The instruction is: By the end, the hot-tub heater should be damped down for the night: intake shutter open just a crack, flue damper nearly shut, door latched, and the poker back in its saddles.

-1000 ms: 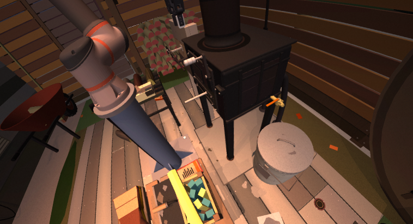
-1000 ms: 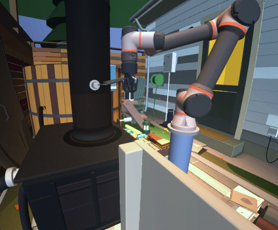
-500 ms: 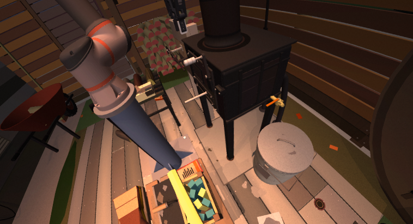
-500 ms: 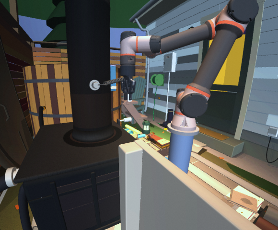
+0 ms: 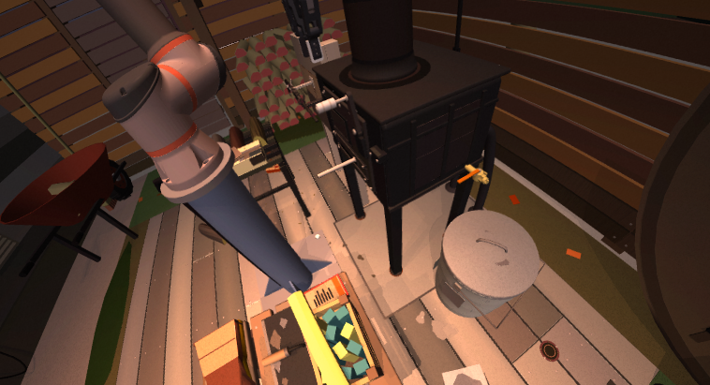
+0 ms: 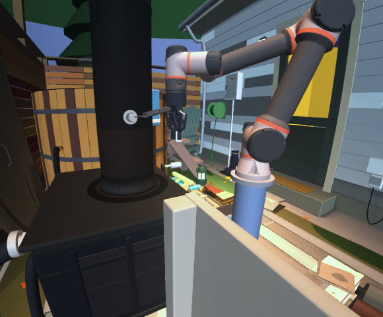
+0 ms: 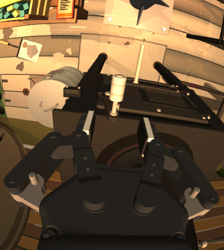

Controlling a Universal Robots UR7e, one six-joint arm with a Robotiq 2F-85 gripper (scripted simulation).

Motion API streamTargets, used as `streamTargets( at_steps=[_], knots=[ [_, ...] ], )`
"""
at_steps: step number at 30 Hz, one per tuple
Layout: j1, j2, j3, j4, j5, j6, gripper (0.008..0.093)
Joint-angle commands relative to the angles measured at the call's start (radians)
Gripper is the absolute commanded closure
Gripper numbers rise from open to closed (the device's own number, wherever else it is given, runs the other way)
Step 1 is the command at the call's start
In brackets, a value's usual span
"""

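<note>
My gripper (image 5: pixel 315 53) (image 6: pixel 176 136) (image 7: pixel 118 130) hangs open and empty above the front edge of the black heater (image 5: pixel 407 120) (image 6: pixel 93 218), pointing down beside the flue pipe (image 6: pixel 122 92). The flue damper's coiled handle (image 6: pixel 156 112) sticks out of the pipe from a round hub (image 6: pixel 129 117), ending just left of my fingers. Below me, the door's white latch knob (image 5: pixel 325 105) (image 7: pixel 117 85) (image 6: pixel 174 165) stands out from the heater's front. A white rod, the intake shutter handle (image 5: pixel 336 167) (image 7: pixel 139 63), projects lower on the front. A thin dark poker (image 7: pixel 206 88) lies to the right of the heater's front.
A lidded metal ash bucket (image 5: pixel 484 261) (image 7: pixel 51 93) stands on the deck by the heater's leg. A crate of coloured blocks (image 5: pixel 342 336) sits by my base, a red wheelbarrow (image 5: pixel 59 189) to the left, a log stack (image 5: pixel 278 80) behind, and the wooden tub (image 6: pixel 65 126) beyond the heater.
</note>
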Motion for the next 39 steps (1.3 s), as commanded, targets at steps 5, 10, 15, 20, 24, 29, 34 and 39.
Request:
streamTargets(
  at_steps=[5, 10, 15, 20, 24, 29, 34, 39],
  knots=[
    [0.0, 0.02, 0.035, -0.054, 0.0, 0.0, 0.0484],
    [0.0, 0.054, 0.082, -0.135, 0.0, 0.0, 0.0484],
    [0.0, 0.093, 0.125, -0.217, 0.0, 0.0, 0.0484],
    [0.0, 0.122, 0.15, -0.272, 0.0, 0.0, 0.0484],
    [0.0, 0.13, 0.157, -0.288, 0.0, 0.0, 0.0484],
    [0.0, 0.131, 0.158, -0.29, 0.0, 0.0, 0.0484],
    [0.0, 0.134, 0.161, -0.295, 0.0, 0.0, 0.0484],
    [0.0, 0.143, 0.167, -0.31, 0.0, 0.0, 0.0484]
  ],
)
